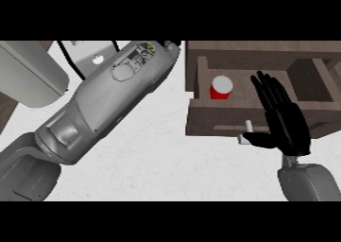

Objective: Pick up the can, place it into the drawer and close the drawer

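Inside the open drawer [200, 101] I see the can [221, 88]; my right hand [284, 124], fingers straight, seemingly touches its handle [247, 128].

Single head view, steeply downward, close over white counter [166, 165], open drawer [222, 120] upper right

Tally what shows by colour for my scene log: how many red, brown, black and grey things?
Red: 1, the can
Brown: 1, the drawer
Black: 1, the right hand
Grey: 4, the left forearm, the right forearm, the laptop and the large object at upper left
Total: 7
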`<state>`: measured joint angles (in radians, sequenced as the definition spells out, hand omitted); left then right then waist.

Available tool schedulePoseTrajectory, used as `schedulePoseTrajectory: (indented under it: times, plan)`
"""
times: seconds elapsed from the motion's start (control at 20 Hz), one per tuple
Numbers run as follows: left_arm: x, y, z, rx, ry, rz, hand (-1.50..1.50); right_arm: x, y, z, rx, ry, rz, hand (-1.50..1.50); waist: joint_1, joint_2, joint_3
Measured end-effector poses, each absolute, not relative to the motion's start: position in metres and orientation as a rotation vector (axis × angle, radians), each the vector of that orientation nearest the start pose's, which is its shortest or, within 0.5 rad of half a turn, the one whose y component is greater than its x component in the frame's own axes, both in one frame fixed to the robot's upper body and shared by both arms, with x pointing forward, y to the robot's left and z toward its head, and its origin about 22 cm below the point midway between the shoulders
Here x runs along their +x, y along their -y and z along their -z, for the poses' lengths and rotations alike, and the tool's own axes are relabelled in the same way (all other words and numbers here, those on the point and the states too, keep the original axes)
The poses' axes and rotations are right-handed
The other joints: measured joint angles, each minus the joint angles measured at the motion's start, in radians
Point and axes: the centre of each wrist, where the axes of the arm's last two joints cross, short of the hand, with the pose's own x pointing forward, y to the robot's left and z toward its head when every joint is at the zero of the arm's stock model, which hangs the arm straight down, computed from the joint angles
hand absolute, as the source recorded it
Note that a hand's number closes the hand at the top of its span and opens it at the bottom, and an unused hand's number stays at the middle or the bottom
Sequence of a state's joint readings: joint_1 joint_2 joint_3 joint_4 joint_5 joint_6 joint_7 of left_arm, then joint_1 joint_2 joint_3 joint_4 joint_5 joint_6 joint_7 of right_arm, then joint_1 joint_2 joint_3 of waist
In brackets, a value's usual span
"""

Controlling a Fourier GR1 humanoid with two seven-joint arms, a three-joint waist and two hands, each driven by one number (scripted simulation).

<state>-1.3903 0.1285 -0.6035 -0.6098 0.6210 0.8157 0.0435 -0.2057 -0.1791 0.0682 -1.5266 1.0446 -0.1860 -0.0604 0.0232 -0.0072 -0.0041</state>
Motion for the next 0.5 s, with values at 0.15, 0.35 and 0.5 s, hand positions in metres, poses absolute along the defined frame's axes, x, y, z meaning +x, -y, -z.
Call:
schedulePoseTrajectory:
  times: [0.15,0.35,0.5]
  plan:
    - [0.425,-0.029,-0.214,0.232,1.784,0.033,-1.5,0.301,0.233,-0.037,-1.105,1.71,-0.923,-1.5,0.005,-0.007,-0.007]
    - [0.424,-0.05,-0.217,0.243,1.781,0.035,-1.5,0.318,0.238,-0.027,-1.158,1.716,-0.933,-1.5,0.019,-0.013,-0.014]
    - [0.42,-0.063,-0.223,0.232,1.773,0.041,-1.5,0.331,0.241,-0.024,-1.203,1.706,-0.938,-1.5,0.028,-0.015,-0.017]
